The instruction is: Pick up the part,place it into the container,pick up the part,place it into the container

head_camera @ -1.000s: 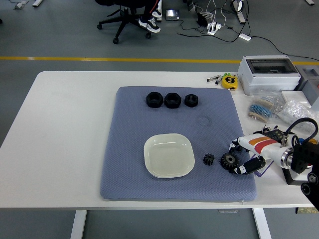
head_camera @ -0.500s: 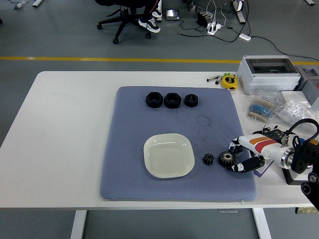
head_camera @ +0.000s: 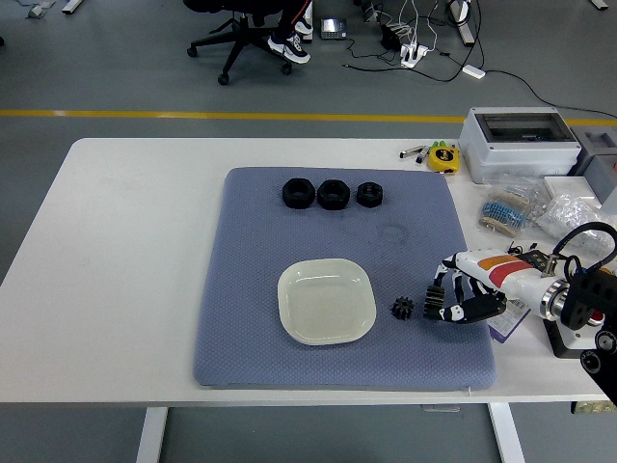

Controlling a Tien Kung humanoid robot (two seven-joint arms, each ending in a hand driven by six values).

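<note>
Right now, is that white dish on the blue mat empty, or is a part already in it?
Empty. The white dish shows only its bare pale inside; the small black gear lies on the mat just to its right.

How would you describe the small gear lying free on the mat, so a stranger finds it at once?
Find the blue-grey mat and the pale square dish on it. Just right of the dish lies a small black gear, alone, between the dish and the right hand; the three black parts lie at the far side.

Lab or workshop: grey floor, yellow floor line (head_camera: pixel 241 116), office chair (head_camera: pixel 246 29), loose cables (head_camera: pixel 405 43).
</note>
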